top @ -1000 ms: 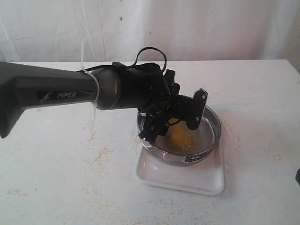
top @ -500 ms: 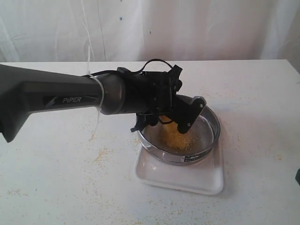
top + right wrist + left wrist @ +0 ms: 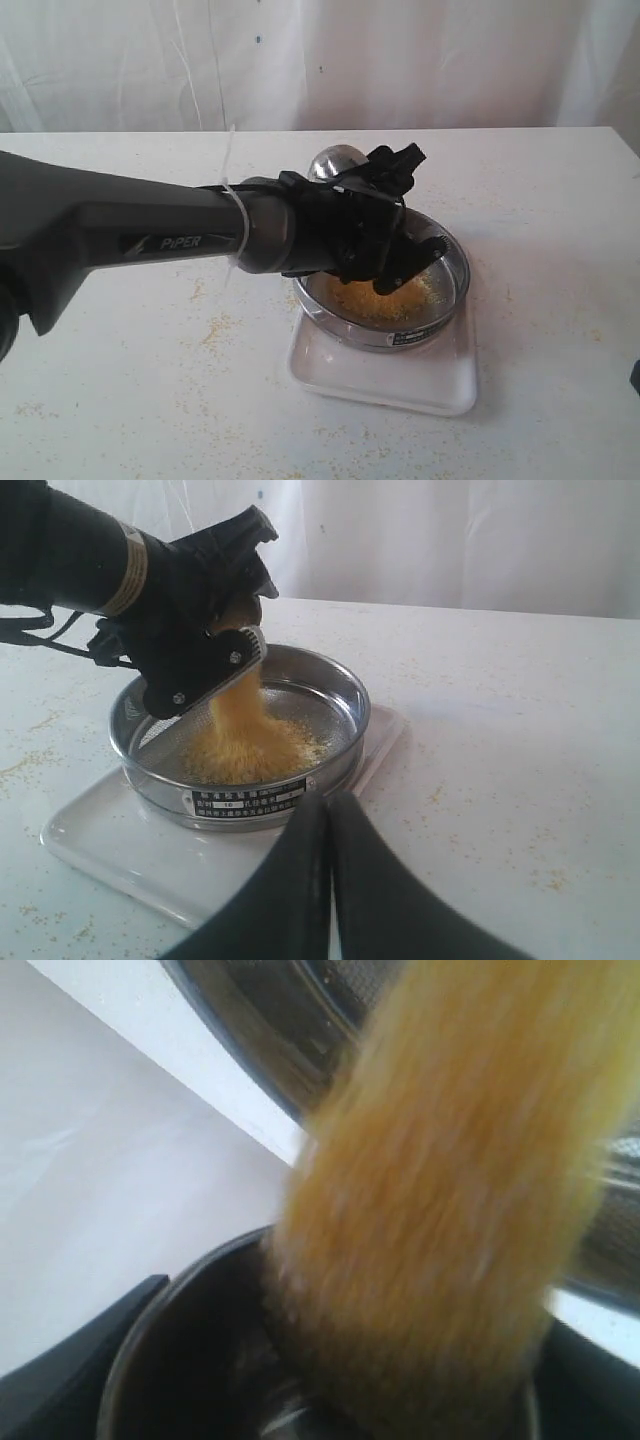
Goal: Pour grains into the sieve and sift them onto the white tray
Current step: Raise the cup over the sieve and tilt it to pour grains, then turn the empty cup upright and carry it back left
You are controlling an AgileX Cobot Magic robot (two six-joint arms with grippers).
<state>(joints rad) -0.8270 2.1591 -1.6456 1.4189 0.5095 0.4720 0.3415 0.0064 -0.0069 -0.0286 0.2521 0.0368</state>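
Note:
My left gripper (image 3: 405,205) is shut on a small steel cup (image 3: 335,162), tipped mouth-down over the sieve (image 3: 455,270). Golden-yellow grains (image 3: 240,695) stream from the cup's rim (image 3: 255,640) onto a pile (image 3: 370,297) on the mesh. In the left wrist view the blurred falling grains (image 3: 450,1180) leave the cup (image 3: 190,1300). The sieve sits on the white tray (image 3: 400,385). My right gripper (image 3: 328,805) is shut and empty, well above the table and away from the tray, on the side of the sieve's dark label (image 3: 250,798).
Stray yellowish specks (image 3: 215,330) lie scattered over the white tabletop. A white curtain (image 3: 450,60) hangs behind the table. The left arm (image 3: 150,235) stretches across the left half of the table towards the sieve.
The left wrist has rolled further, so the cup's rounded bottom has swung up into sight. The grain pile in the sieve has grown. The right gripper has stayed shut.

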